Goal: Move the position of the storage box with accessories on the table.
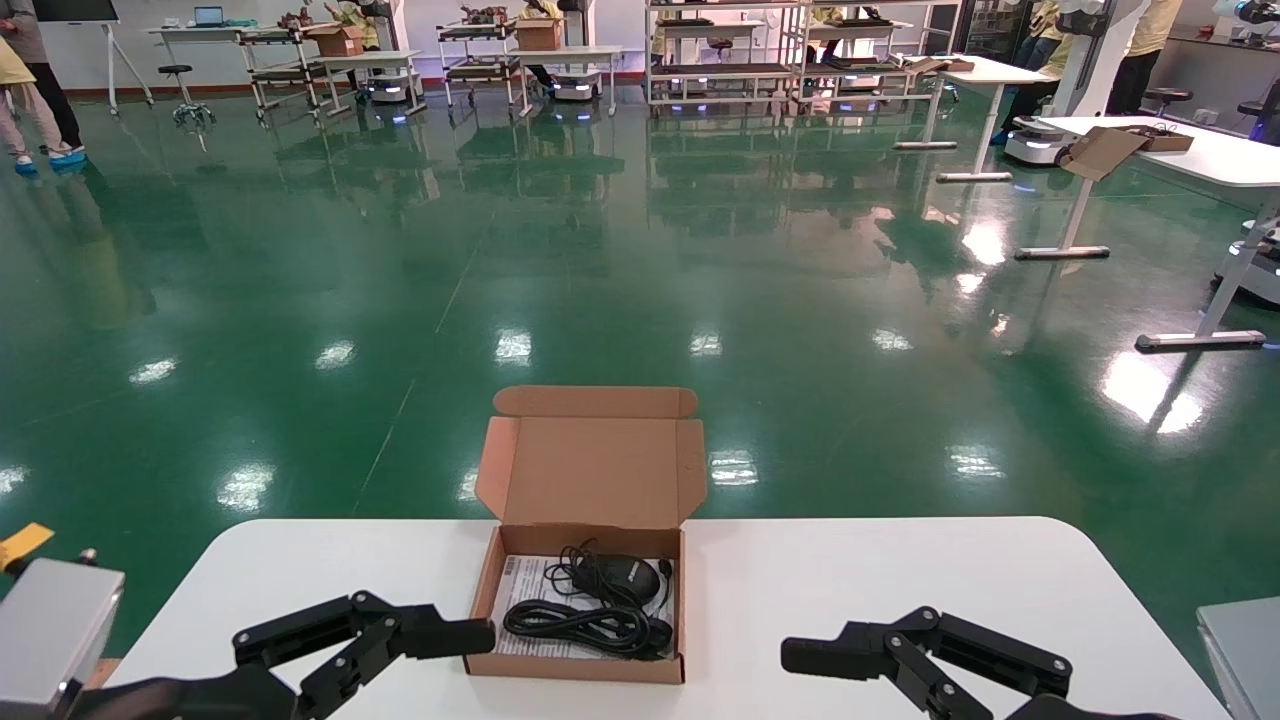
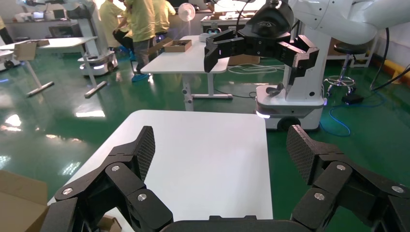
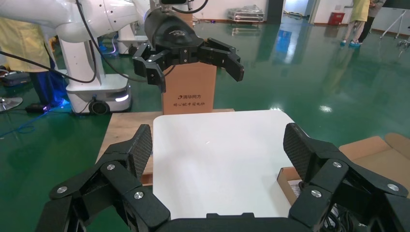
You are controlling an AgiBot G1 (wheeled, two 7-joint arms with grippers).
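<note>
The storage box (image 1: 592, 470), a shallow brown cardboard mailer, sits on the white table (image 1: 850, 580) near its far edge, lid standing open. Inside lie a black mouse (image 1: 625, 575), a coiled black cable (image 1: 585, 625) and a white printed sheet (image 1: 522, 590). My left gripper (image 1: 440, 640) is open, its tip high above the table. My right gripper (image 1: 830, 660) is open, high above the table, to the right of the box. The left wrist view shows open fingers (image 2: 145, 145) over bare table, a box corner (image 2: 14, 203) at the side. In the right wrist view the box wall (image 3: 285, 176) lies beside one finger (image 3: 296, 145).
A grey housing (image 1: 50, 630) stands off the table's left corner and a grey panel (image 1: 1240, 640) off its right. A tall cardboard carton (image 3: 188, 89) stands on a wooden surface (image 3: 125, 130) beyond the table's left end. Another robot's base (image 2: 290, 106) stands past the right end.
</note>
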